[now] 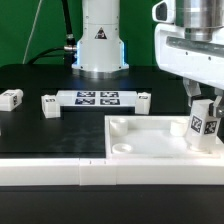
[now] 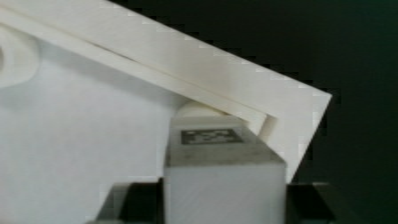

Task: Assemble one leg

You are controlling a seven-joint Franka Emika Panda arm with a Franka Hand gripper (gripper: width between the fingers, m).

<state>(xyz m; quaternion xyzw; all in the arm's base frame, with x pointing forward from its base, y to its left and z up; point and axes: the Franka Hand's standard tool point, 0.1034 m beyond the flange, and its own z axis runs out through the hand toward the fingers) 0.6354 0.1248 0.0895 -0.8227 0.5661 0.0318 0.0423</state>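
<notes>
The leg (image 1: 205, 128) is a small white block with black-and-white tags on its sides. It stands upright over the corner of the big white panel (image 1: 150, 145) on the exterior view's right. The pictures do not show if its bottom end touches the panel or sits in a hole there.

The tool (image 1: 205, 112) comes down from above and is closed on the leg, holding it by its top part. In the wrist view, the leg (image 2: 217, 150) sits between the two dark fingers (image 2: 143, 205) of the tool (image 2: 222, 200), one on each side, with a tag facing the camera. The white panel (image 2: 107, 120) fills most of that picture, and its edge runs slanted across it.

The panel lies flat on the black surface (image 1: 40, 130). Behind it lies the marker board (image 1: 97, 98). A small block (image 1: 48, 104) lies just beside the board's end on the exterior view's left. A second block (image 1: 143, 99) lies just beside the other end. A third block (image 1: 12, 98) lies farther toward the exterior view's left. The robot's white base (image 1: 100, 45) stands behind the marker board.
</notes>
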